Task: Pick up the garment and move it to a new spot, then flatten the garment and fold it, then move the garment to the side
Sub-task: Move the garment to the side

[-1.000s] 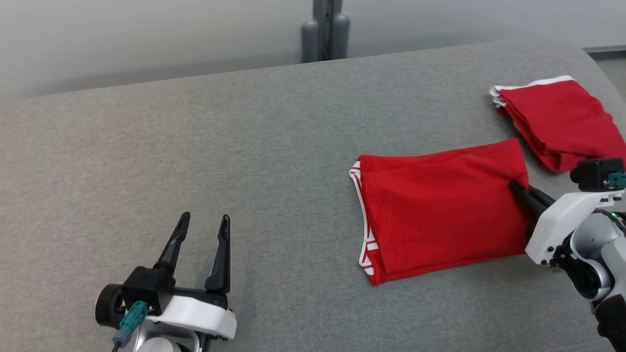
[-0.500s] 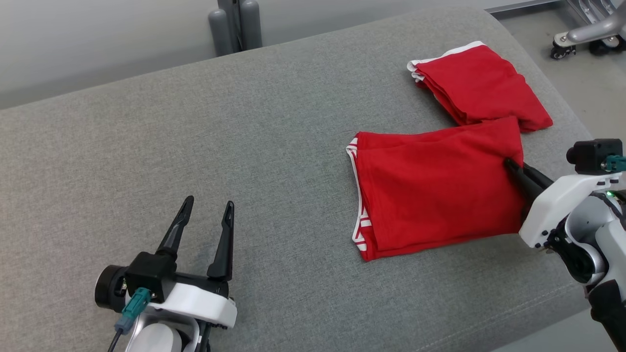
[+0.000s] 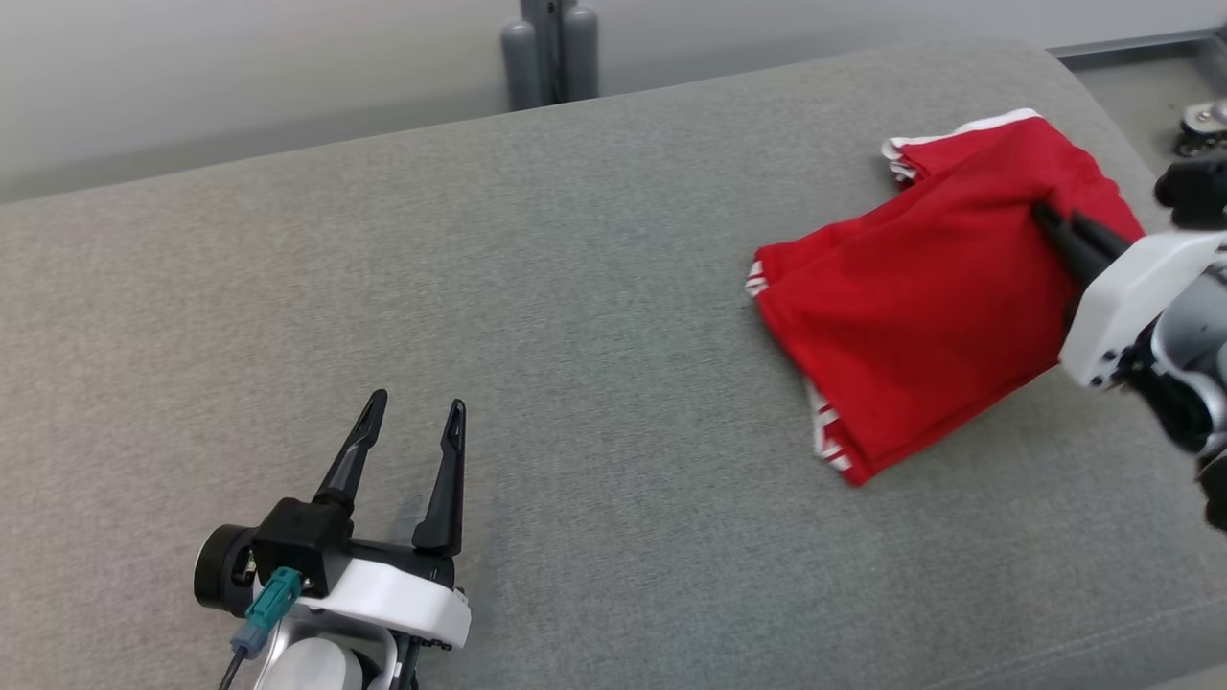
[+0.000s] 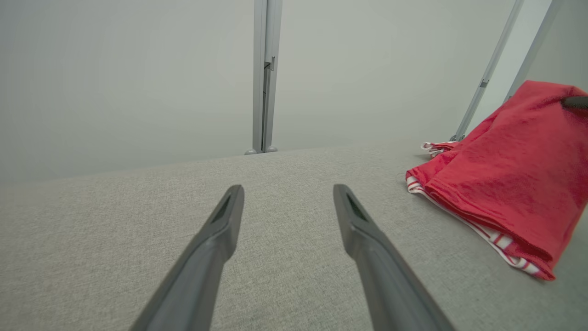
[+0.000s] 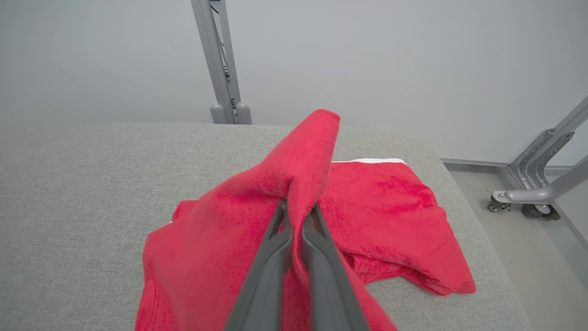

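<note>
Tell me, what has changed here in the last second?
The right hand, shut on the garment's corner, has lifted that corner and dragged the garment toward the robot's right, partly over the other folded red garment. The left hand stayed open and idle above the grey surface.

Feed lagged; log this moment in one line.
step: move garment aside | right gripper: shut on garment, edge raised | left gripper: open, empty | other red garment: on table
</note>
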Controlling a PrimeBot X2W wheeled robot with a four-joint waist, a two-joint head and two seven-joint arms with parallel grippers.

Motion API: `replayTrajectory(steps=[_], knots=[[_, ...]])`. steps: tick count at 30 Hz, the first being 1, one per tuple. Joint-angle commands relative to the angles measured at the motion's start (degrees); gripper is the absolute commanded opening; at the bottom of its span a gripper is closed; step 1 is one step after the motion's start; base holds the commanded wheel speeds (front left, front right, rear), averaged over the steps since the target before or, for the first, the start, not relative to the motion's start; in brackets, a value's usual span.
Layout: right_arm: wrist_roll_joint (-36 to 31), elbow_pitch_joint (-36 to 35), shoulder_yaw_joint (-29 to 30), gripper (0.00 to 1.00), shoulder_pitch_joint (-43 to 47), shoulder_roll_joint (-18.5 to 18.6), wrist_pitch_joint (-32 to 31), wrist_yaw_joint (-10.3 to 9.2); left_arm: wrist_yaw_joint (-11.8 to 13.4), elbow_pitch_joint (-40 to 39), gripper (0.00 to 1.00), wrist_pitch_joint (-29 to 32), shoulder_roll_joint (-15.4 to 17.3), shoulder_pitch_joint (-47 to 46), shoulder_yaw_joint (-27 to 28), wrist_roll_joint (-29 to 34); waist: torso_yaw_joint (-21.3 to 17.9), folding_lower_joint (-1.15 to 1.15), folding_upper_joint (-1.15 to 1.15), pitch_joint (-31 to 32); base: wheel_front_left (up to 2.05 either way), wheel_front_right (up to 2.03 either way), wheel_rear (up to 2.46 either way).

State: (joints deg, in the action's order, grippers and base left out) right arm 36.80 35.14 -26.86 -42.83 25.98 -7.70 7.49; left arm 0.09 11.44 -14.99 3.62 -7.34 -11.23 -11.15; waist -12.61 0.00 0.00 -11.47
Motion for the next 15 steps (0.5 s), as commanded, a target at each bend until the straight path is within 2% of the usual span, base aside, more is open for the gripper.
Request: replayTrajectory(steps=[1,15], knots=[[-0.56,0.67,0.01,0.0,-1.59,0.93,-0.17,0.01,0.1,-0.2,1.0,-0.23,0.22,0.19,0.01,-0.18,1.17,0.0,0.0,0.11,0.0,0.0,0.0],[-5.08,9.6,-2.45,0.0,-11.87,7.18,-2.08,0.01,-0.63,-0.38,1.0,-0.23,-0.1,-0.44,-0.92,0.42,6.46,0.0,0.0,-1.32,0.0,0.0,0.0]])
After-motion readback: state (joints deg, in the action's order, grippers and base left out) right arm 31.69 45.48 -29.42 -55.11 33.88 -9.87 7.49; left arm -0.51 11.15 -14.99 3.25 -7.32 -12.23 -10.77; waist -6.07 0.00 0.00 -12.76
